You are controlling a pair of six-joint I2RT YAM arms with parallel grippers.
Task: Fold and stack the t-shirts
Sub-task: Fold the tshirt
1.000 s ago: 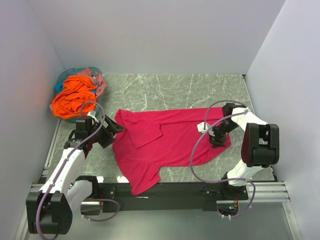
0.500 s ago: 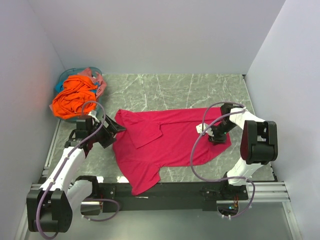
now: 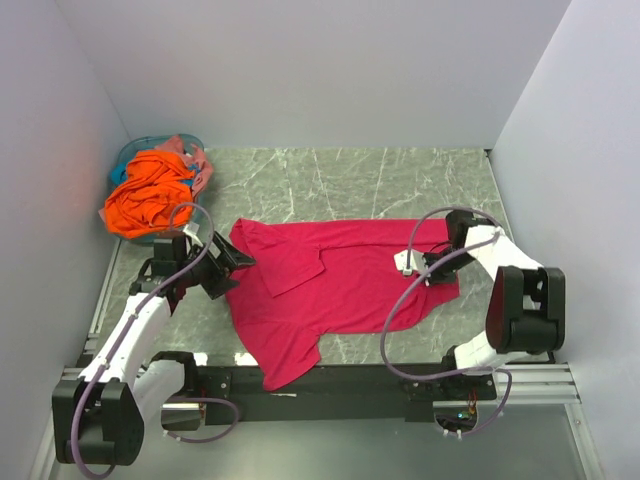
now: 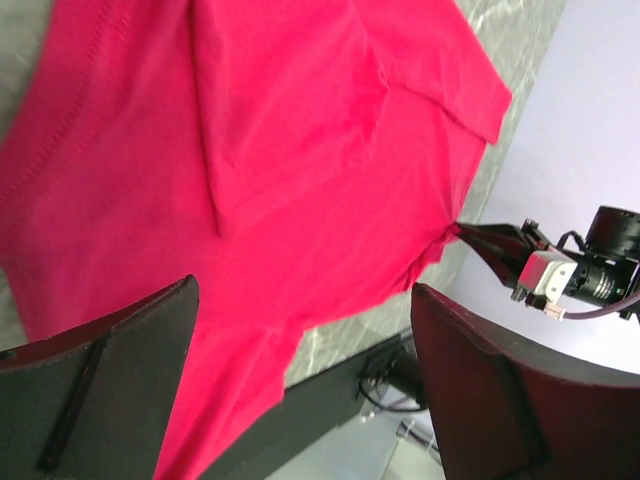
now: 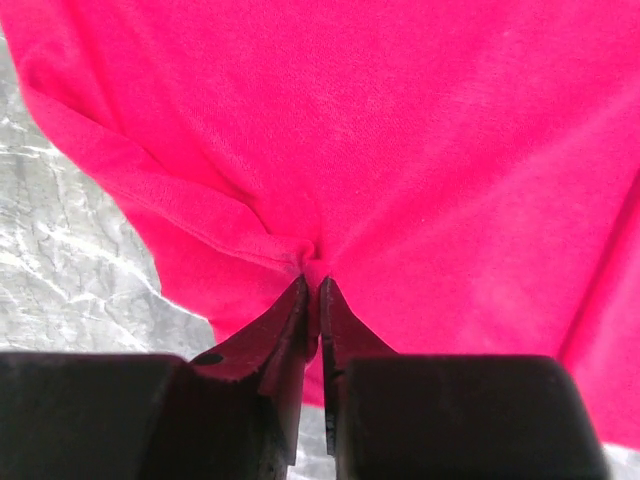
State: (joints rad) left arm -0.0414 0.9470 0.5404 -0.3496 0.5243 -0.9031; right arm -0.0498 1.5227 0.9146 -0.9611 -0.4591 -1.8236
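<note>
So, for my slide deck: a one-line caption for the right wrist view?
Right hand pinching a fold of the crimson-pink t-shirt lying on the marble table.

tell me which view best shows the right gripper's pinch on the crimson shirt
Right wrist: the right gripper is shut on a bunched fold of crimson shirt. Left wrist shows it small, distant; top external, only from above.

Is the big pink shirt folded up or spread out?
Spread out. The crimson-pink shirt lies open across the table; the right gripper pinches its edge.
</note>
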